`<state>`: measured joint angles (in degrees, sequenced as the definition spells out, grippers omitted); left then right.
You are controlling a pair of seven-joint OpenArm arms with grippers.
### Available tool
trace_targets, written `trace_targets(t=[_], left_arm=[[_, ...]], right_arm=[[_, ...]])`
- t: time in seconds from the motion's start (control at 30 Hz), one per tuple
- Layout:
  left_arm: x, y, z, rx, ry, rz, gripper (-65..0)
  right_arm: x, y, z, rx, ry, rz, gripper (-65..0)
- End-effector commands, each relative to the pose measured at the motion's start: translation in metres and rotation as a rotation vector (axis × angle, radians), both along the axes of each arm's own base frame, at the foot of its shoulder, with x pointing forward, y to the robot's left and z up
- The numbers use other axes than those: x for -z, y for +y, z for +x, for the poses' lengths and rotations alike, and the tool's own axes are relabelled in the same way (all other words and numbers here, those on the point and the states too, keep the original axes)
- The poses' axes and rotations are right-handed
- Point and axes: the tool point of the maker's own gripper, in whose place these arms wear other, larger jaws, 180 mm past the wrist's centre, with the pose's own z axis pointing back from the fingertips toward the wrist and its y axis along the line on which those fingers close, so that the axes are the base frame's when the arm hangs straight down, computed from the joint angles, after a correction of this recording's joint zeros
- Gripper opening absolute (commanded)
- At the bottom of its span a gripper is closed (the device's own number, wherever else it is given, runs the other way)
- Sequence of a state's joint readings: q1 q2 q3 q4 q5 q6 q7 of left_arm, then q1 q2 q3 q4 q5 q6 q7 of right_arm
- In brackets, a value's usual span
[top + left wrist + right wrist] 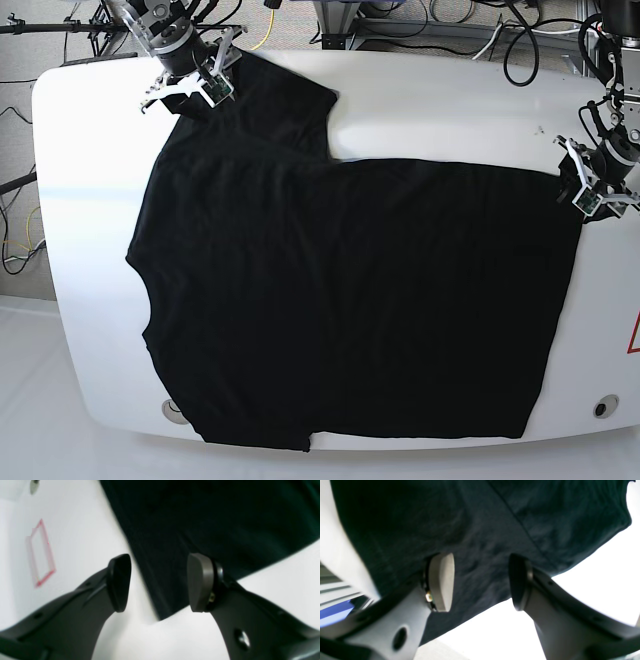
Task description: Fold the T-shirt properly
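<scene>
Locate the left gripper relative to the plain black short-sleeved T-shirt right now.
In the base view the left gripper sits at the right side of the white table, at the plain black short-sleeved T-shirt's upper right corner; its jaws are open.

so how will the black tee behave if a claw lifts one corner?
Likely floppy: the T-shirt lies flat with soft wrinkles, so a lifted corner should drape. Probably light; the fabric looks thin. It may drag across the smooth white table rather than stay put.
</scene>
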<state>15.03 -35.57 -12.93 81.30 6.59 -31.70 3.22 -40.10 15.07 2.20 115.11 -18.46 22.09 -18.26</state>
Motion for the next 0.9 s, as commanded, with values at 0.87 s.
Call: trace_targets(t=[0.87], left_arm=[[0.022, -0.003, -0.016, 0.014, 0.087, -0.008, -31.6]], right_arm=[[-0.009, 0.002, 0.003, -0.018, -0.033, 0.007, -30.8]])
